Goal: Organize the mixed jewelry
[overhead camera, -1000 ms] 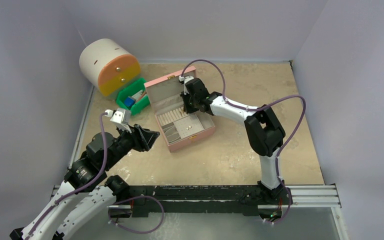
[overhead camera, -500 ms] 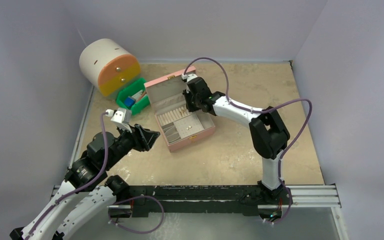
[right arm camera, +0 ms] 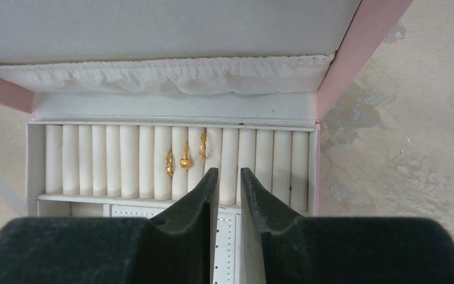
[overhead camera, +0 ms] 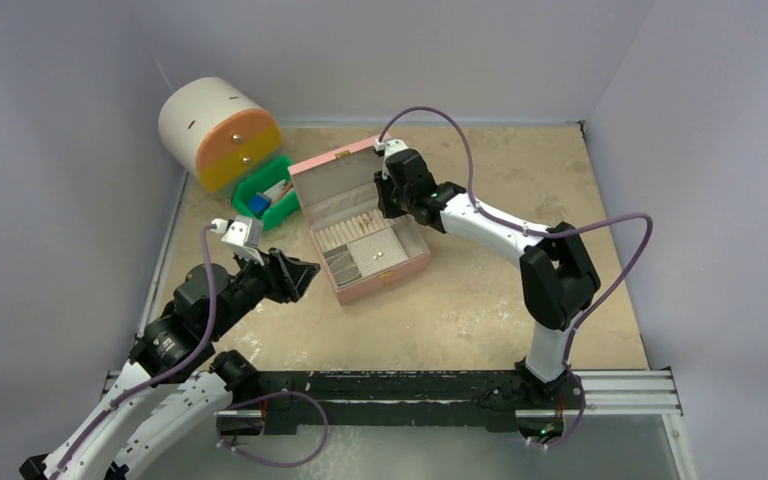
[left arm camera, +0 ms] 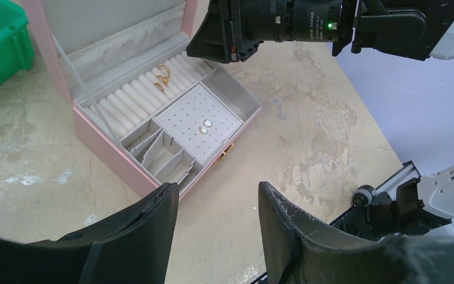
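The pink jewelry box (overhead camera: 385, 272) stands open mid-table, lid up. Three gold rings (right arm camera: 184, 158) sit in its white ring rolls; two of them also show in the left wrist view (left arm camera: 163, 72). Two small studs (left arm camera: 203, 126) lie on the perforated pad. My right gripper (overhead camera: 387, 207) hovers over the box's far right corner; in its wrist view (right arm camera: 229, 171) the fingers stand a narrow gap apart with nothing between them, just right of the rings. My left gripper (overhead camera: 305, 272) is half open and empty above the table left of the box (left arm camera: 219, 188).
A white and orange drum-shaped drawer cabinet (overhead camera: 218, 130) stands at the far left. A green bin (overhead camera: 272, 200) with small items sits beside the box's left side. Grey walls close in on the left, back and right sides.
My right gripper has risen over the ring rolls, drifting slightly to the right. My left arm has not moved.
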Available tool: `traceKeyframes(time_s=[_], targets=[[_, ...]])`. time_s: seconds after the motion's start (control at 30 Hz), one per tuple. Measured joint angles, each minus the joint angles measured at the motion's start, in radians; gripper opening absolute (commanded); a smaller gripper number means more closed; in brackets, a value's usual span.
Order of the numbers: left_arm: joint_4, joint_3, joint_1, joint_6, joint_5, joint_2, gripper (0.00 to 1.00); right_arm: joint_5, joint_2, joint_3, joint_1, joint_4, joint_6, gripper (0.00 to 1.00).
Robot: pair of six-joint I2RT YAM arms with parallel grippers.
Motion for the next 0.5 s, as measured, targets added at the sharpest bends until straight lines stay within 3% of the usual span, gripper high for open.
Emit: traceKeyframes(time_s=[0.1, 0.27, 0.5], targets=[[0.0, 0.0, 0.0, 0.0, 0.0, 0.0, 0.52, -0.016, -0.003, -0.006, 0.0, 0.011, 0.004, 0.17], [0.0, 0.0, 0.0, 0.0, 0.0, 0.0, 0.52, -0.034, -0.003, -0.009, 0.0, 0.035, 0.026, 0.0], [0.0, 0.0, 0.0, 0.0, 0.0, 0.0, 0.52, -0.077, 0.015, -0.019, 0.0, 0.089, 0.08, 0.0]])
